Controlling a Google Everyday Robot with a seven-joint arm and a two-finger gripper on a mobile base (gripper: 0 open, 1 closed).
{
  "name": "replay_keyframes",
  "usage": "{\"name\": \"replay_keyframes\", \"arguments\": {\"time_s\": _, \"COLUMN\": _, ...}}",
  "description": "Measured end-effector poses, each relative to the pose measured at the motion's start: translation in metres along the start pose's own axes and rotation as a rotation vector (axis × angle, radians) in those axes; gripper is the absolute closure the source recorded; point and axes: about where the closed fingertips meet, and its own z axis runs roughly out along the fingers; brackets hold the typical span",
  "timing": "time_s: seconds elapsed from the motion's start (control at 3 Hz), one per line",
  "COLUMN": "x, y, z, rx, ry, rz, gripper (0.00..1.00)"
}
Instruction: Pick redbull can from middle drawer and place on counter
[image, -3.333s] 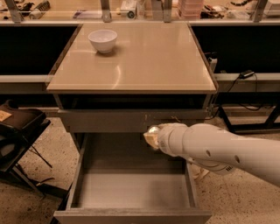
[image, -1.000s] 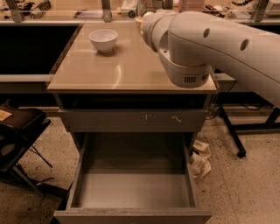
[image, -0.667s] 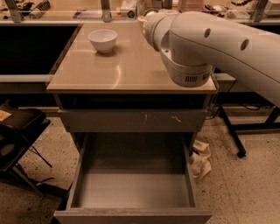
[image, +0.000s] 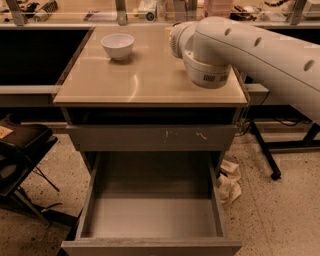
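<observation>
The middle drawer (image: 150, 215) is pulled out below, and its grey floor shows nothing on it. The beige counter (image: 135, 80) is above it. My white arm reaches in from the right over the counter's far right part. The gripper (image: 173, 39) is at the arm's end, mostly hidden behind the wrist. The redbull can is not in view; it may be hidden behind the arm.
A white bowl (image: 118, 46) stands at the counter's far left. A grey drawer front with scratch marks (image: 150, 137) is shut above the open drawer. A black chair (image: 20, 150) is at the left, crumpled paper (image: 227, 182) lies on the floor at the right, and a cluttered workbench (image: 60, 10) runs behind.
The arm has risen from the open drawer to above the counter's far right part. Over the last second it has clearly moved.
</observation>
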Motion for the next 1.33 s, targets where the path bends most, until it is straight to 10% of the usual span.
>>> {"name": "replay_keyframes", "arguments": {"time_s": 0.67, "x": 0.0324, "y": -0.0157, "z": 0.0231, "rx": 0.038, "ry": 0.114, "rz": -0.048, "gripper": 1.00}}
{"name": "replay_keyframes", "arguments": {"time_s": 1.33, "x": 0.0323, "y": -0.0157, "z": 0.0231, "rx": 0.038, "ry": 0.114, "rz": -0.048, "gripper": 0.58}}
